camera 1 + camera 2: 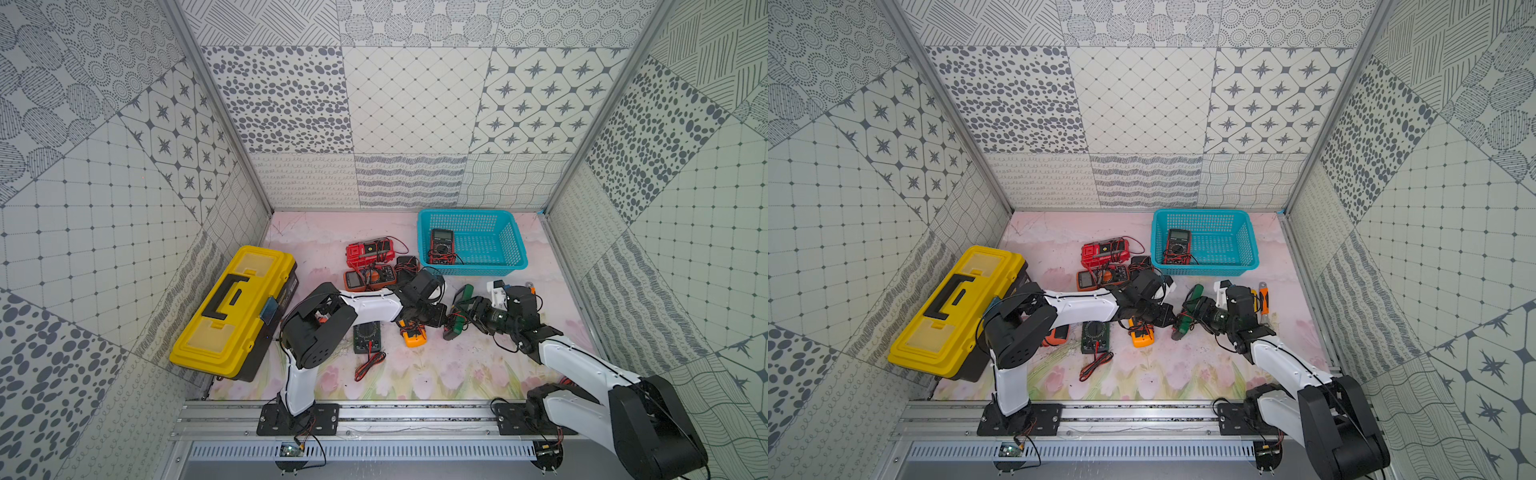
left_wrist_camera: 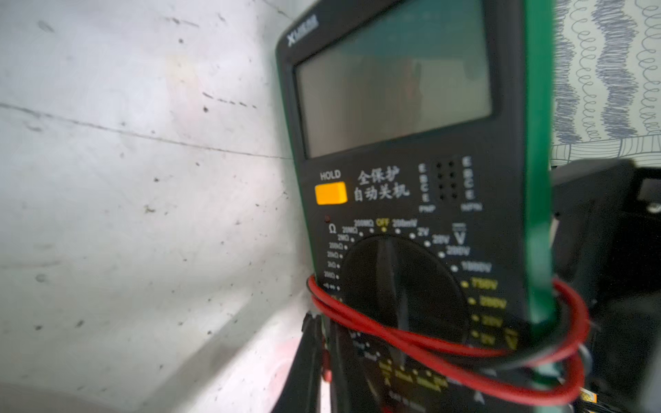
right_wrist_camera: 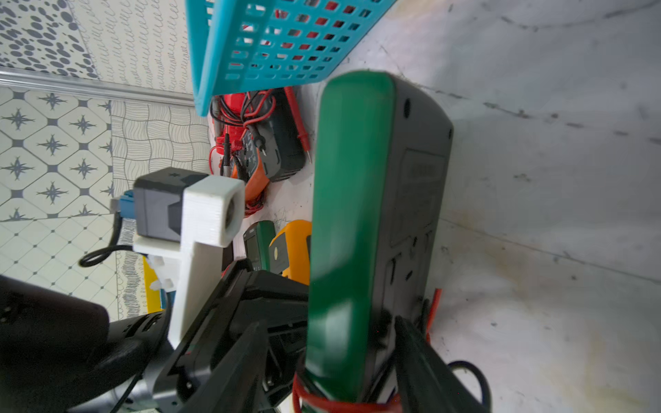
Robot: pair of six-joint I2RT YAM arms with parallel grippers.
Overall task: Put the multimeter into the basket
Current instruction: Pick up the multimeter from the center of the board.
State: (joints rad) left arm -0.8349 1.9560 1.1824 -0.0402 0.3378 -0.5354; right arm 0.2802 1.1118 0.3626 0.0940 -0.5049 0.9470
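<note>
A green-cased multimeter (image 1: 460, 300) (image 1: 1195, 292) stands on edge above the mat, between my two grippers, with red and black leads wound round its lower end. Its dial face fills the left wrist view (image 2: 411, 178); its green side and grey back show in the right wrist view (image 3: 350, 214). My left gripper (image 1: 448, 322) (image 2: 323, 321) is shut at the meter's lower edge, with a red bit of lead between its fingers. My right gripper (image 1: 466, 309) (image 3: 327, 323) straddles the meter, one finger against the back and the other a little off the green side. The teal basket (image 1: 469, 214) (image 1: 1200, 212) (image 3: 221, 53) stands behind and holds a dark multimeter (image 1: 442, 245).
A yellow toolbox (image 1: 237, 307) lies at the left. On the mat are a red meter (image 1: 370, 251), an orange-brown meter (image 1: 368, 277), a dark green meter (image 1: 367, 337) with loose leads and a yellow-orange meter (image 1: 413, 334). An orange-handled tool (image 1: 1264, 297) lies behind my right arm.
</note>
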